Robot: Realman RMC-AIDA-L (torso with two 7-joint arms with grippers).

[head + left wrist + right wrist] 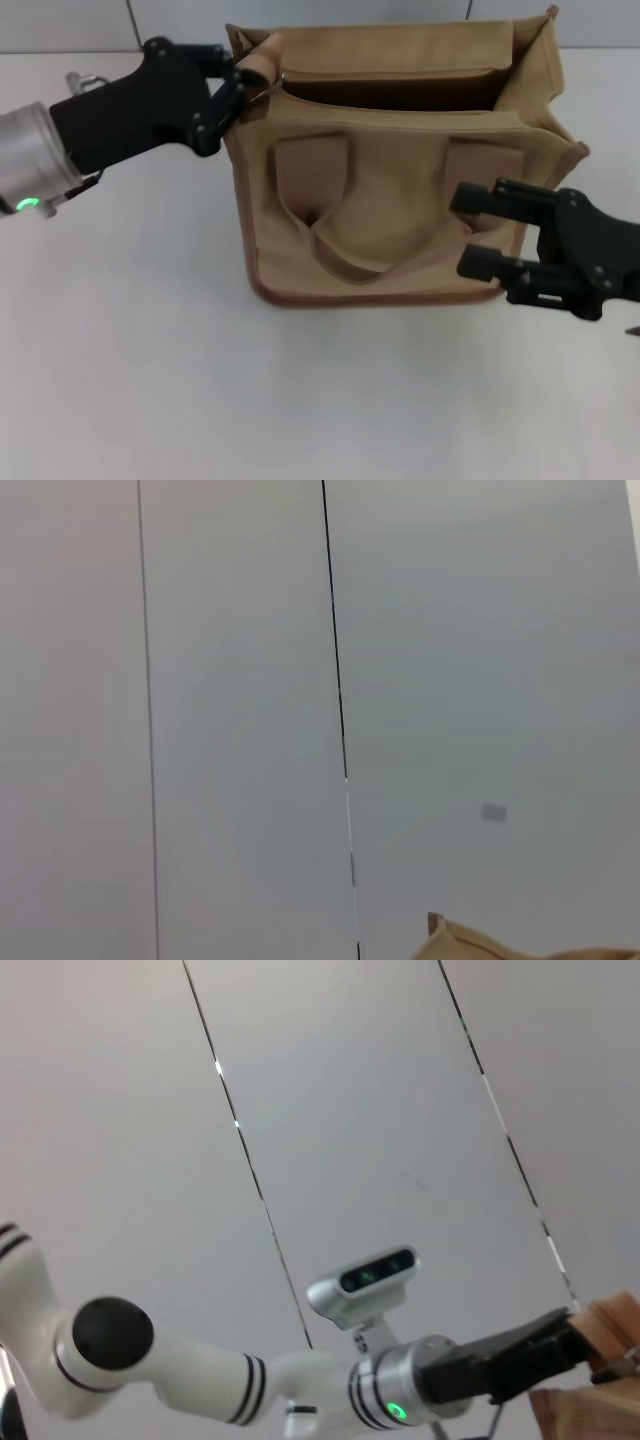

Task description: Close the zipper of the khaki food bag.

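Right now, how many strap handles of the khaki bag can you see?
2. One strap handle hangs down the khaki food bag's front face; the other is pinched by the left claw at the top left corner.

- You have bare table (150, 380) across the whole lower half of the head view, wide enough for either arm.
- The khaki food bag (400, 180) fills the upper centre; its mouth gapes upward.
- The left gripper (243, 82) crowds the bag's upper-left corner.
- The right gripper (468, 230) blocks its lower-right side.
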